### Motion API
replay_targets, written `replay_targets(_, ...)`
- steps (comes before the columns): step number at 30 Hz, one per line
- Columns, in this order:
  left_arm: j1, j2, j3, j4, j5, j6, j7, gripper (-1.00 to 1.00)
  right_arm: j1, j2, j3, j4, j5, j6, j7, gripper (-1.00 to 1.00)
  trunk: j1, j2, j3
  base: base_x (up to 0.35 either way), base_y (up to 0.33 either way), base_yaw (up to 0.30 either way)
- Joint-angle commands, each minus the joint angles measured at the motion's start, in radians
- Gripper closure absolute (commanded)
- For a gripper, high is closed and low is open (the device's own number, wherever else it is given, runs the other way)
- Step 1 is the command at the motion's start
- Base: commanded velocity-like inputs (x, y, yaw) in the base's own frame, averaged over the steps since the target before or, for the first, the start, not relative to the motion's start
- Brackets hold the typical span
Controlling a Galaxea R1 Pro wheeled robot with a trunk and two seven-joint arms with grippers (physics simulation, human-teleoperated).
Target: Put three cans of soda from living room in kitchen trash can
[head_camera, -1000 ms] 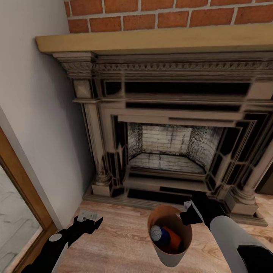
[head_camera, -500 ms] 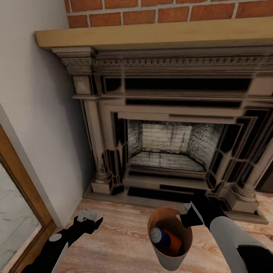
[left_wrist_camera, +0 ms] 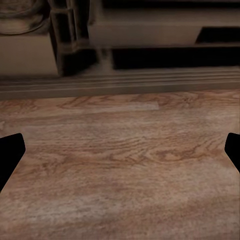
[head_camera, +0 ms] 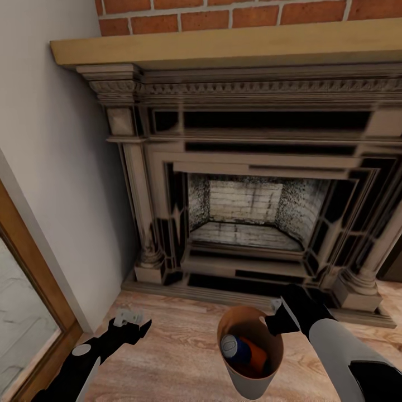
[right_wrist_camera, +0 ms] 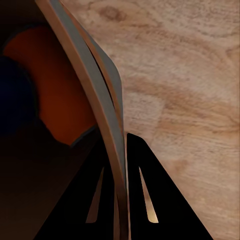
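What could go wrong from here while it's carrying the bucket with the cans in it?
The right hand pinches only the thin rim of the trash can, so the bucket could swing or slip free. The blue can and orange can lie loose inside and may shift. The fireplace stands close ahead, so turning risks a bump.

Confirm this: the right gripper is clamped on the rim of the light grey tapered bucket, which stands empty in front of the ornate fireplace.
Not quite: the light grey tapered bucket is not empty. The head view shows a blue soda can and an orange soda can inside it. The rest holds: the right gripper is clamped on its rim, in front of the ornate fireplace.
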Motion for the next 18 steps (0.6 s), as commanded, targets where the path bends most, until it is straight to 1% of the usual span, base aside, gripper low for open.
replay_targets(1,0.0,0.0,0.0,0.0,0.0,0.0,0.0,-1.0,-0.001,0.0,-0.003,0.0,-0.022,0.003,0.004,1.0,0.004,-0.007,-0.003,0.0,0.0,0.0)
replay_targets(5,0.0,0.0,0.0,0.0,0.0,0.0,0.0,-1.0,-0.001,-0.001,-0.003,0.0,-0.022,0.003,0.004,1.0,0.019,-0.035,-0.016,0.0,0.0,0.0)
replay_targets(18,0.0,0.0,0.0,0.0,0.0,0.0,0.0,-1.0,-0.001,-0.001,-0.001,0.0,-0.022,0.002,0.004,1.0,0.019,-0.035,-0.016,0.0,0.0,0.0)
